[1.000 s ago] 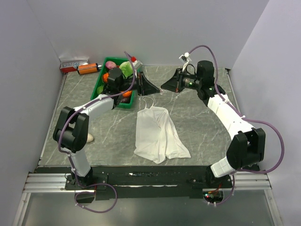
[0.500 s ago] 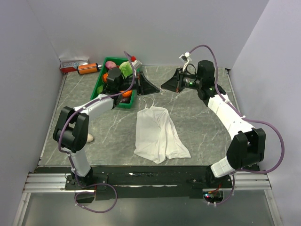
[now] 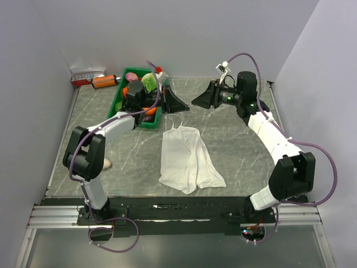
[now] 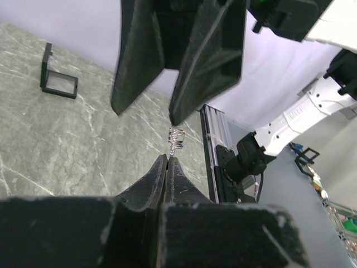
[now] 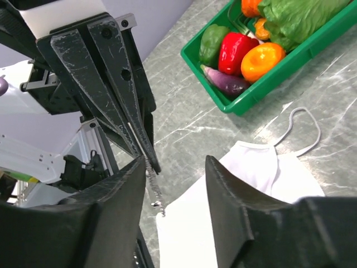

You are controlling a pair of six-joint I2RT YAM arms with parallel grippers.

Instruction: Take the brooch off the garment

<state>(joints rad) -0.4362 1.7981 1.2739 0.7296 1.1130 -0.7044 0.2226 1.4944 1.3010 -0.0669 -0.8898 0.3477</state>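
While the grey marbled bench [image 3: 240, 139] sits boxed in by plain pale walls [image 3: 167, 33], I see the white thin-fabric sleeveless garment [image 3: 187, 159] lying flat mid-bench, straps toward the far wall and hem toward the near edge. My left jaws are pinched tight on the tiny silvery brooch [image 4: 176, 139], which is held in the air beyond the garment's straps, off the cloth. Its long axis carries on the line of those jaws, pointing at the right jaws. These stand parted, one tip just beside the brooch's far end. A green plastic bin [image 5: 290, 75] of vegetables sits at the far left.
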